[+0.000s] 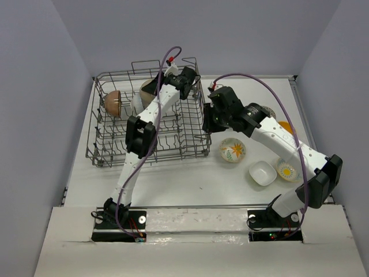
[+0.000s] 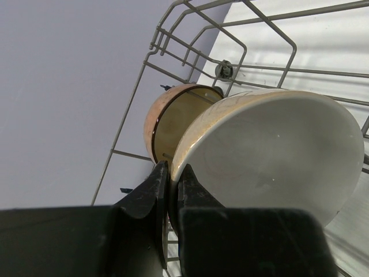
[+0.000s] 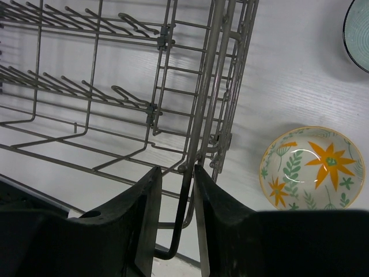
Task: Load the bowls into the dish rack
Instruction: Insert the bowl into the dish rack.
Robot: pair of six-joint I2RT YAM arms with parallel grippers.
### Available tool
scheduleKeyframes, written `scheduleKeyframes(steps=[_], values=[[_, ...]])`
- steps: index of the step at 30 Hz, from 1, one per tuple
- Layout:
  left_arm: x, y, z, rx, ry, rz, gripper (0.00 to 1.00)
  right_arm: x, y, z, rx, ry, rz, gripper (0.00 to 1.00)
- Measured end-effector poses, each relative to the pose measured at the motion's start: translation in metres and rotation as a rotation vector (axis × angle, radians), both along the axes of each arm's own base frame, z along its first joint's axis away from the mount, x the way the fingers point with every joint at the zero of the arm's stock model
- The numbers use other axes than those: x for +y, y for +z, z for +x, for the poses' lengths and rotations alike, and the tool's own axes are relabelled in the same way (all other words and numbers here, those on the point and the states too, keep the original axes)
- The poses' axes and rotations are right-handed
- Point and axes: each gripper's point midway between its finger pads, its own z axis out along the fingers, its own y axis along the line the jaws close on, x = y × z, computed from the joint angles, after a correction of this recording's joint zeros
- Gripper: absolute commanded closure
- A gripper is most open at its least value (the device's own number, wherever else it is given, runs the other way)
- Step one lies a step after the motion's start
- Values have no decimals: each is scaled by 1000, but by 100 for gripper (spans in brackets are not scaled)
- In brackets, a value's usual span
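- Top external view: the dish rack (image 1: 109, 151) sits on the worktop (image 1: 173, 179) at about 10 o'clock from the centre. A brown bowl (image 1: 112, 103) stands on edge by its 9 o'clock wall.
- Left arm's fingers (image 2: 163, 187) reach into the rack's far side. They are narrow and pinch the rim of a cream bowl (image 2: 271, 156) with a white inside, which is tilted on edge.
- Left wrist view: the brown bowl sits just behind the cream one, at its 10 o'clock. I cannot tell whether the two touch.
- Right arm's fingers (image 3: 153, 202) are at the rack's 3 o'clock wall. They straddle one upright wire with a narrow gap, and daylight shows on one side of the wire.
- A floral bowl (image 1: 233, 150) lies just beside the rack, at 4 o'clock from those fingers.
- A squarish white bowl (image 1: 263, 172) and a small patterned bowl (image 1: 287, 169) sit side by side farther toward 4 o'clock.
- An orange bowl (image 1: 286, 127) is partly hidden behind the right arm.
- Right wrist view: the edge of a teal bowl (image 3: 358, 32) shows at 1 o'clock.
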Motion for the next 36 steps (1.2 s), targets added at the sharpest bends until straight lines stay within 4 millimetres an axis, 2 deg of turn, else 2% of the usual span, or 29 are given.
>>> scheduleKeyframes(steps=[5,14,36], values=[[-4,1,1,7,-4,44,100,6,-5,-7,7,21,-8,66],[-17,0,3,28,-19,116,100,4,2,-12,-7,18,-2,66],[-34,0,11,36,-33,176,98,2,5,-13,-18,11,-9,66]])
